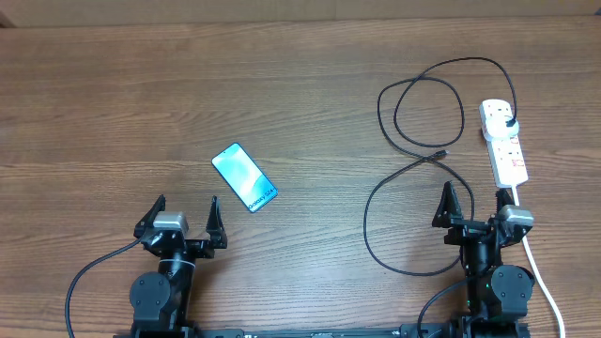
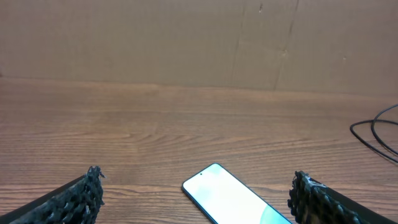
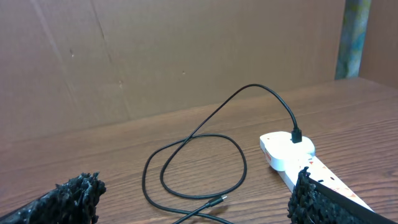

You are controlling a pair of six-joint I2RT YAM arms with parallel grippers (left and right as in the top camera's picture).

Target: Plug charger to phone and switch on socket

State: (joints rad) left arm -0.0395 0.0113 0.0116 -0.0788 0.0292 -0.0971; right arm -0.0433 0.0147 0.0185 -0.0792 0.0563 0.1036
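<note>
The phone (image 1: 244,177) lies flat on the wooden table, screen up, just ahead of my left gripper (image 1: 186,216), which is open and empty; it also shows between the fingers in the left wrist view (image 2: 239,200). The charger cable (image 1: 413,183) lies in black loops at the right, its connector tip (image 1: 441,152) free on the table, its plug (image 1: 508,117) in the far end of the white socket strip (image 1: 503,141). My right gripper (image 1: 474,208) is open and empty near the strip's near end. The cable (image 3: 199,162), the tip (image 3: 216,201) and the strip (image 3: 286,152) show in the right wrist view.
The strip's thick white cord (image 1: 545,282) runs down past my right arm to the table's front edge. A brown cardboard wall (image 2: 186,43) stands behind the table. Bare wood lies between the phone and the cable.
</note>
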